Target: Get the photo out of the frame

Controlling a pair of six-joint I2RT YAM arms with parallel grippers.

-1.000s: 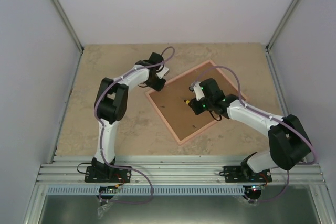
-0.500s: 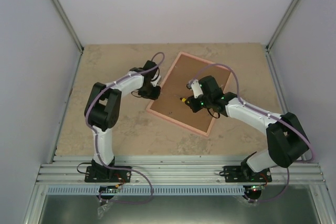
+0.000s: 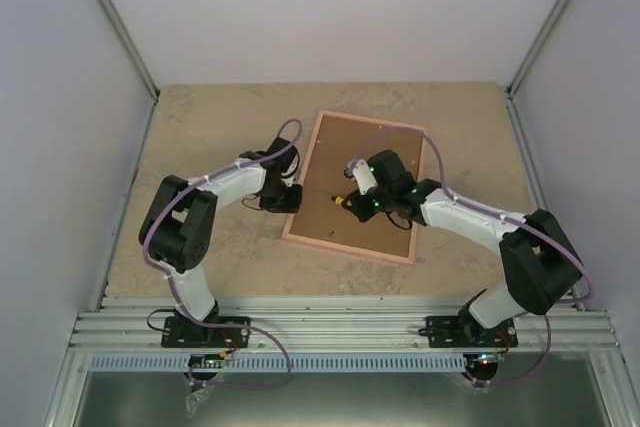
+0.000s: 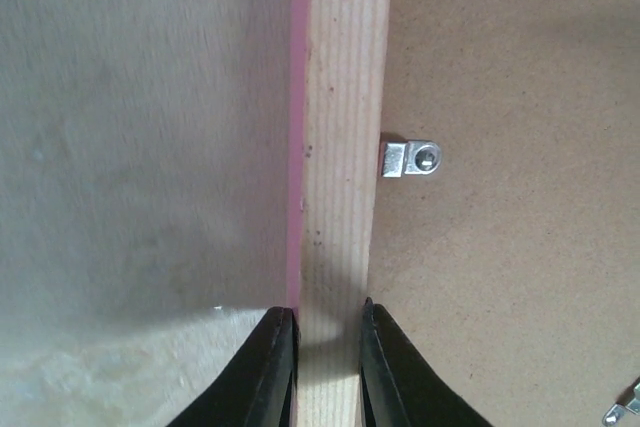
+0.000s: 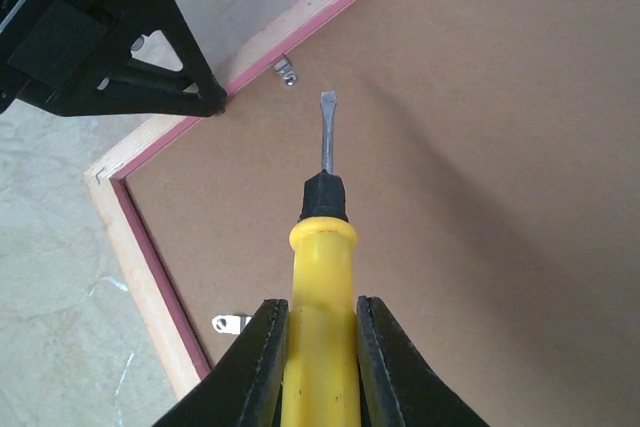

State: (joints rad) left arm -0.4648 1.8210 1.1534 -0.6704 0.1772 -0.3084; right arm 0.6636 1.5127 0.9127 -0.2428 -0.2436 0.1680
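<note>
The right hand [image 5: 322, 347] is clamped on the smooth yellow plastic handle of a flat-blade screwdriver [image 5: 322, 237]. Its thin steel tip points to the upper left over the matte brown fibreboard backing [image 5: 480, 147]. At bottom centre of its own view, the left hand [image 4: 328, 347] pinches the grained tan wood rail of the large pink-edged rectangular picture frame [image 4: 340, 97]. A small bent metal tab [image 4: 410, 159] lies just beyond. The frame lies back-up at the centre of the mottled beige bench [image 3: 200, 127].
</note>
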